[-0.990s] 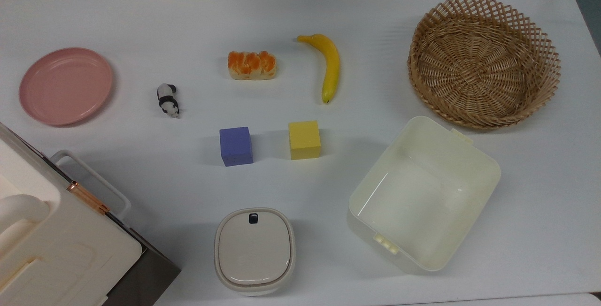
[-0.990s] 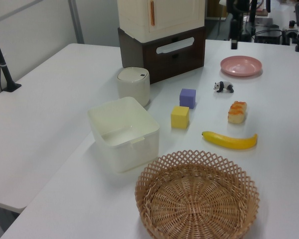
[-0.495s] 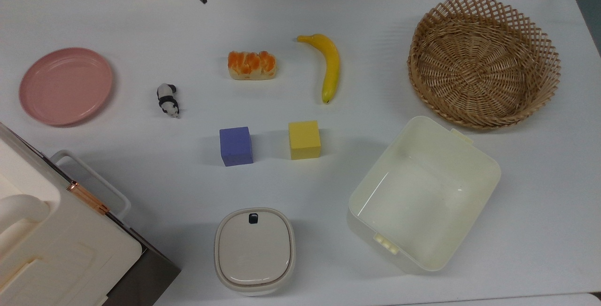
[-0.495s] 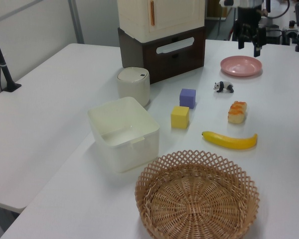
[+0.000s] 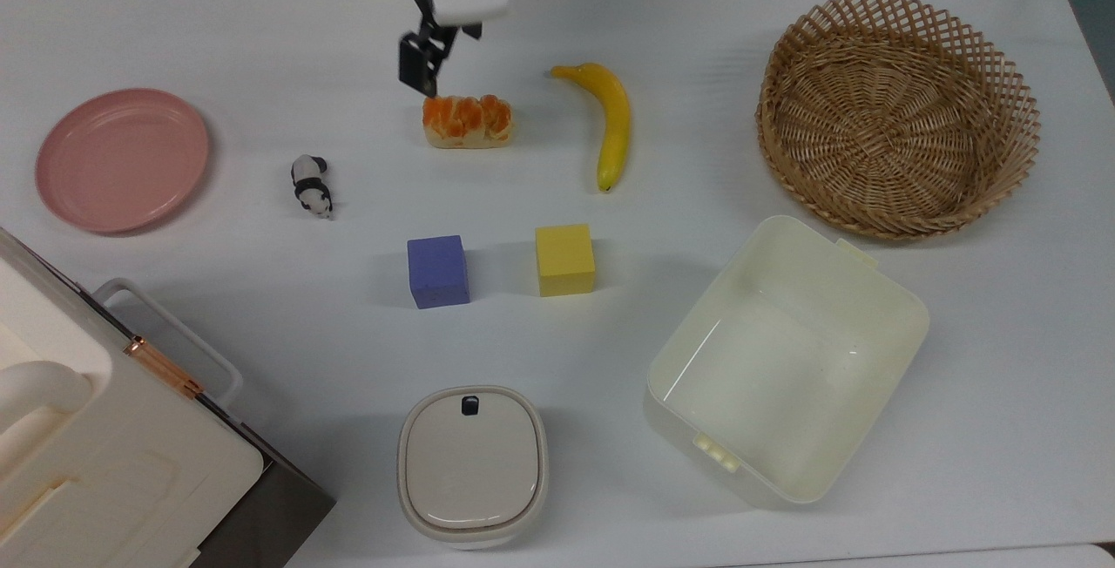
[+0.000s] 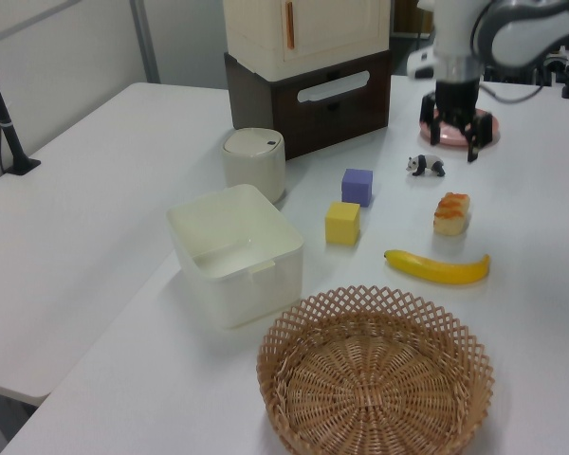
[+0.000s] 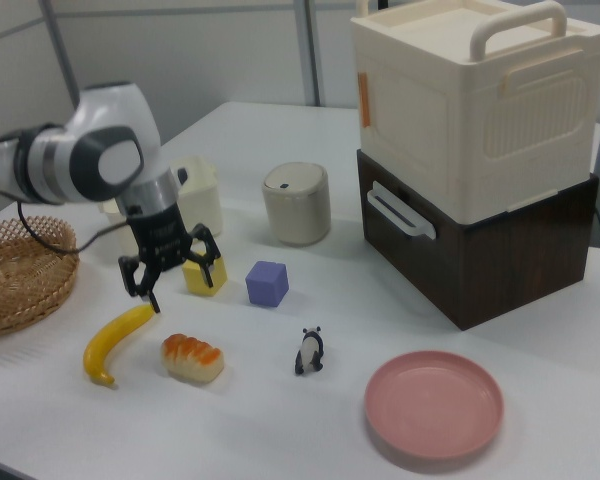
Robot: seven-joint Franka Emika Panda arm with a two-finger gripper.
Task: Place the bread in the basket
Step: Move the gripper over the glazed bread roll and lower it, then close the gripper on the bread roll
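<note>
The bread (image 5: 467, 121) (image 6: 451, 212) (image 7: 192, 357), a small loaf with a glossy orange top and cream sides, lies on the white table between a toy panda and a banana. My gripper (image 5: 442, 50) (image 6: 449, 144) (image 7: 177, 279) hangs open above the table, close to the bread and apart from it, holding nothing. In the top view its dark finger sits just past the loaf's left end. The basket (image 5: 875, 124) (image 6: 375, 379) (image 7: 20, 270), round tan wicker with a lattice rim, stands empty at the top view's right.
A yellow banana (image 5: 612, 119) lies beside the bread toward the basket. A yellow cube (image 5: 565, 260), purple cube (image 5: 438, 271), toy panda (image 5: 312, 185), pink plate (image 5: 122, 158), cream bin (image 5: 784, 359), lidded canister (image 5: 473, 463) and a cream box (image 5: 87, 446) also stand on the table.
My gripper has come in from the table's far edge and dropped toward the bread. Nothing on the table has moved.
</note>
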